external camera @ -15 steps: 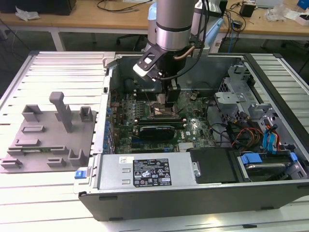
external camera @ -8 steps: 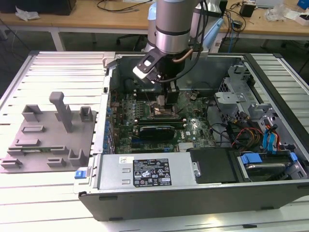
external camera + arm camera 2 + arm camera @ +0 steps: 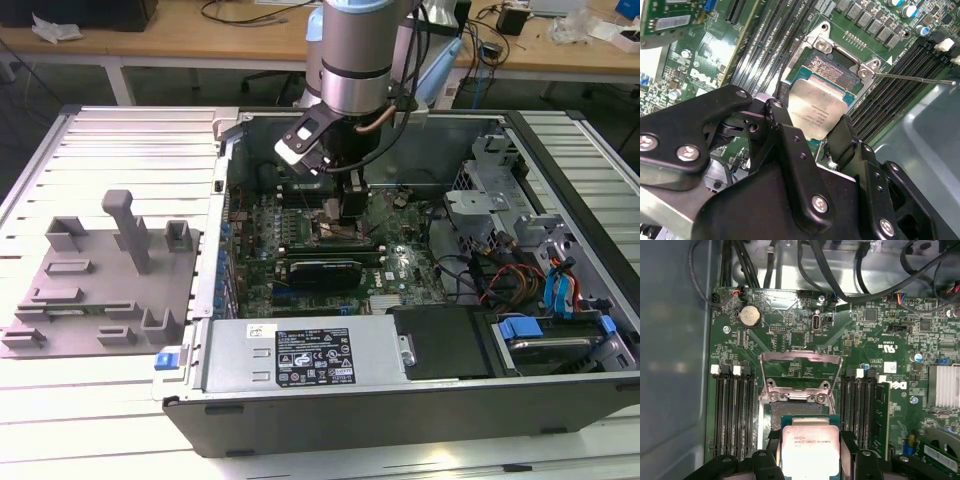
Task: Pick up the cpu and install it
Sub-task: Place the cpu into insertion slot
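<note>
A white slatted bench point(image 3: 110, 400) carries an open computer case point(image 3: 400, 410), and a cable-strewn wooden bench point(image 3: 200, 45) runs across the room behind it. Beside the case lies a grey moulded fixture point(image 3: 100, 280). Inside, over the green motherboard point(image 3: 790, 335), the claw point(image 3: 809, 122) grips the cpu point(image 3: 809, 450) by two opposite edges, poised over the open socket point(image 3: 799, 407).

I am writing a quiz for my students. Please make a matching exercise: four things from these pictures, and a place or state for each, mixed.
1 cpu
2 socket bracket
3 coin battery
4 grey fixture

A outside the case, at the exterior view's left
B held in the gripper
C raised open
D round, silvery, on the motherboard

Pairs: 1-B, 2-C, 3-D, 4-A
</note>
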### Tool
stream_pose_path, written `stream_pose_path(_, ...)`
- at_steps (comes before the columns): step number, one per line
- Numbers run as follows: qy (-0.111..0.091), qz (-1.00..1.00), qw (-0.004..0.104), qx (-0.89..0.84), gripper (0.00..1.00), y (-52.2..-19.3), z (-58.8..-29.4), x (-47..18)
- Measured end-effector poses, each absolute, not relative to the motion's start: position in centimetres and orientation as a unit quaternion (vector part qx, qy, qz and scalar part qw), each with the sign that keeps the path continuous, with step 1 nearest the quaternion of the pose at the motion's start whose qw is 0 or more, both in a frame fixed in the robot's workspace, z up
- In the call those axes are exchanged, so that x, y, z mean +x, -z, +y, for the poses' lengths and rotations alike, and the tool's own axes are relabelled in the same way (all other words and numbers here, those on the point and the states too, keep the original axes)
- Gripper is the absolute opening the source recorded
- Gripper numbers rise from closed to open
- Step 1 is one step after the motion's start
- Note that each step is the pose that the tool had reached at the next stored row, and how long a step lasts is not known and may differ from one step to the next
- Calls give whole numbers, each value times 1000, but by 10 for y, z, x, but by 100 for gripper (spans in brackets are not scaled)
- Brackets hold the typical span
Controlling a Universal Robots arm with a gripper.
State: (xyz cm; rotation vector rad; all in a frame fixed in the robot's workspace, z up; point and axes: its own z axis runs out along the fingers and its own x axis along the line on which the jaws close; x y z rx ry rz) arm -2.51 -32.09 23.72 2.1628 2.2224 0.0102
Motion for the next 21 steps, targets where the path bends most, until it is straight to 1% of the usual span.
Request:
stream_pose_path(12, -2, 712, 21, 701, 55, -217, -317, -25)
stream_pose_path(21, -2, 712, 21, 702, 55, -209, -316, -26)
